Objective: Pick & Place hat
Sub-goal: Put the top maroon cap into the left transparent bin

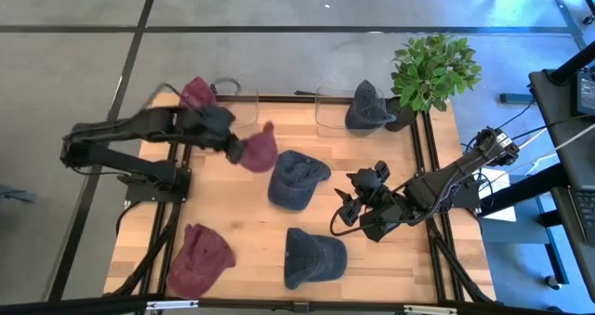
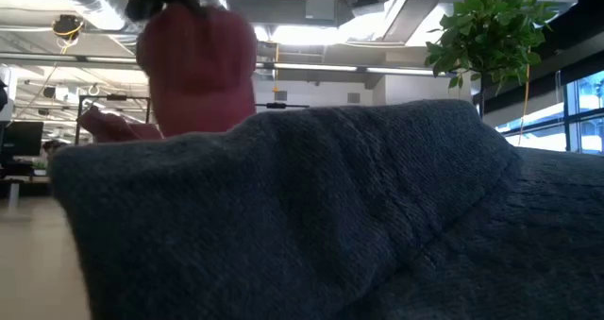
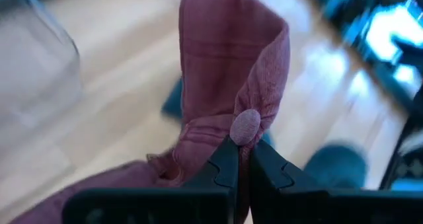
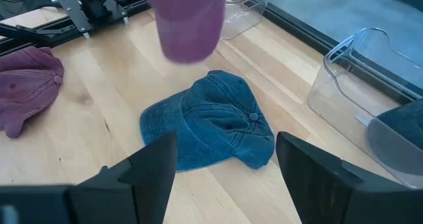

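Observation:
My left gripper [image 1: 234,146] is shut on a maroon hat [image 1: 259,151] and holds it in the air over the middle-left of the table; the low view shows this hat [image 2: 198,65] well above the tabletop. In the left wrist view the hat [image 3: 225,65] stands beyond the gripper [image 3: 239,150]. A blue denim hat [image 1: 297,177] lies on its brim at the table's middle. My right gripper [image 1: 358,210] is open, to the right of that blue hat [image 4: 211,121], and touches nothing. My left gripper pinches the maroon hat's crown right beside its top button [image 3: 246,126] between the two fingertips [image 3: 225,159]. The cloth there is bunched into several layers. The hat is lifted clear of the table and hangs from the fingers, slack, seen in the right wrist view [image 4: 188,19].
A second maroon hat [image 1: 200,257] lies near-left and a blue hat [image 1: 314,256] near-middle, filling the low view [image 2: 359,216]. Two clear bins [image 1: 234,94] [image 1: 333,106] stand at the far edge; a blue hat [image 1: 369,106] sits in the right one, a maroon hat [image 1: 197,93] in the left. A plant [image 1: 434,69] stands far-right.

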You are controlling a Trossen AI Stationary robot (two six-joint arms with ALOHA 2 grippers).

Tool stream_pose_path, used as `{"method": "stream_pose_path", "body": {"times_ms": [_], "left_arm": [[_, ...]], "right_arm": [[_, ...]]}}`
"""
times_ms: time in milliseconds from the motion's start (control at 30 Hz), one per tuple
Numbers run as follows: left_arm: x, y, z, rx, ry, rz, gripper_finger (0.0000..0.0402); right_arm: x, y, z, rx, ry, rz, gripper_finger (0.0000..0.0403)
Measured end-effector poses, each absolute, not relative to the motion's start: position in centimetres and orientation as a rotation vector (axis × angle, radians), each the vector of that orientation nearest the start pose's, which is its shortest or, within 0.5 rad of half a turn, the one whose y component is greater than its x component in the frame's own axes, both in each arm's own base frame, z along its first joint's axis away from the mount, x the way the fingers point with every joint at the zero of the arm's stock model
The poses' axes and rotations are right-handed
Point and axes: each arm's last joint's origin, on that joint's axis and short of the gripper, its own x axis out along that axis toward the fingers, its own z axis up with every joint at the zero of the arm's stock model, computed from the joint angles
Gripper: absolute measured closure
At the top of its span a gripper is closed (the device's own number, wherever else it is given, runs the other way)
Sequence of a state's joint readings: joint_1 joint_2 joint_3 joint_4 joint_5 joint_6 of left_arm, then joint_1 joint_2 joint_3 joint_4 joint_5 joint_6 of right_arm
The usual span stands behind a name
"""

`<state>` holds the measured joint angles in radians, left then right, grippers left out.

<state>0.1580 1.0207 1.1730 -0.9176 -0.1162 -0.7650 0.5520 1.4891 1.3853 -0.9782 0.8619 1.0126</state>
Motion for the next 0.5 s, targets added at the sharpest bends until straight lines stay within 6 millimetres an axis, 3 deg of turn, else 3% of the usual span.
{"method": "stream_pose_path", "body": {"times_ms": [267, 500], "left_arm": [[15.2, 6.1, 42.0, -0.658, 0.304, 0.802, 0.0394], [13.5, 8.6, 43.2, -0.612, 0.198, 1.041, 0.0394]], "right_arm": [[25.8, 13.3, 32.4, 0.244, 0.575, -0.631, 0.0146], [25.8, 13.3, 32.4, 0.244, 0.575, -0.631, 0.0146]]}}
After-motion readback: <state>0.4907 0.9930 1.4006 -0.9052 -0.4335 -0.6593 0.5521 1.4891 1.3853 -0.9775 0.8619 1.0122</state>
